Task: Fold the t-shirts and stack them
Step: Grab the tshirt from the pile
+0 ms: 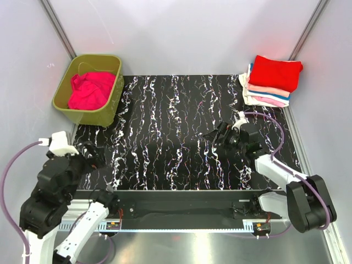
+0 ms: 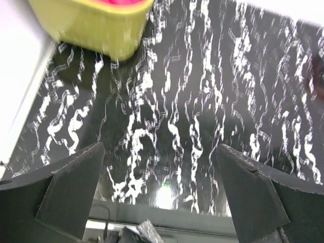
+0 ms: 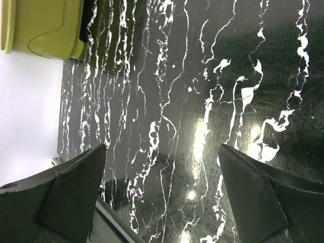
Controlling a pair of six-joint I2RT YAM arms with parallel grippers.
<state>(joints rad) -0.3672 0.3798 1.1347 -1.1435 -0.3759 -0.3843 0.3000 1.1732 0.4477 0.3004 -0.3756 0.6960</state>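
Noted: one magenta-pink t-shirt (image 1: 91, 89) lies crumpled inside the olive-green tub (image 1: 88, 116), bunched in a heap with no sleeve or collar clearly laid out. I judge it to be light, limp cloth, neither slick nor fragile. It will sag and drape when lifted and hold no shape of its own. The best first hold looks like a pinch on the highest fold of the heap. A fresh grip at the shoulders could follow once it is spread on the marbled black table (image 1: 176, 110) beside the tub. The stack of folded tees (image 1: 269, 88), red on top with pale pink and white beneath, sits far across the table from the tub, at about the same depth. The left gripper (image 1: 94, 155) hovers just in front of the tub, fingers spread with nothing between them. The right gripper (image 1: 219, 135) is well away from the tub, nearer the stack, its fingers likewise apart and empty. In the way are the tub's own walls, so a reach likely has to come down over the rim. The tub looks light and might drag along with the cloth.
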